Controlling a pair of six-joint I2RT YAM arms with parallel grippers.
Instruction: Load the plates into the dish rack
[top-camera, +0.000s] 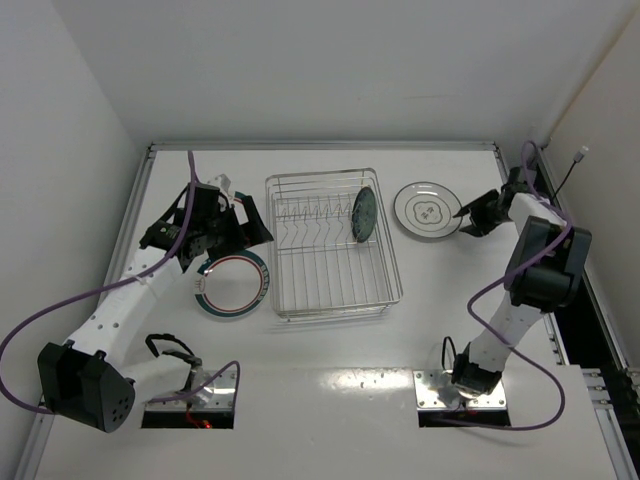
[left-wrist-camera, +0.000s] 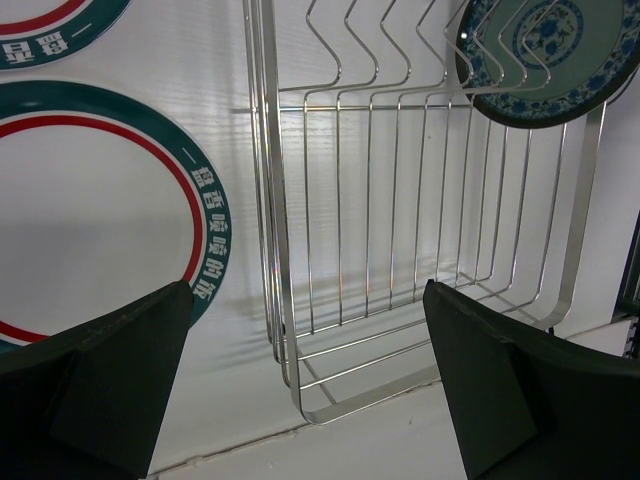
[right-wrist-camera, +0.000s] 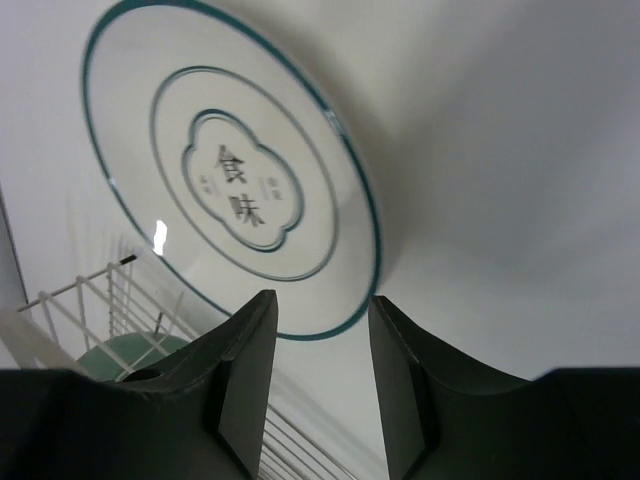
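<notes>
Plates sit in three places on the white table (top-camera: 330, 400). At far left, one white plate with a teal-and-red rim band (top-camera: 232, 285) lies flat just left of the dish rack (top-camera: 272, 250). The left gripper (top-camera: 242, 232) hovers above this plate's far edge and the rack's left side. Its jaws are spread wide apart and hold nothing.

In the left wrist view the banded plate (left-wrist-camera: 100, 230) lies ahead of the left finger, and the rack's wire wall (left-wrist-camera: 280, 250) sits between the two fingers. A second banded plate (left-wrist-camera: 50, 25) shows partly at the top left corner of that view.

Inside the rack, toward its far right, the small dark teal patterned plate (top-camera: 364, 214) stands on edge among the tines.

Right of the rack, the white plate with black centre marks (top-camera: 427, 210) lies flat on the table. The right gripper (top-camera: 466, 220) is at its right rim. In the right wrist view its jaws are slightly apart, with the plate's nearest rim lined up with the gap between them. Whether they touch the plate cannot be told.
</notes>
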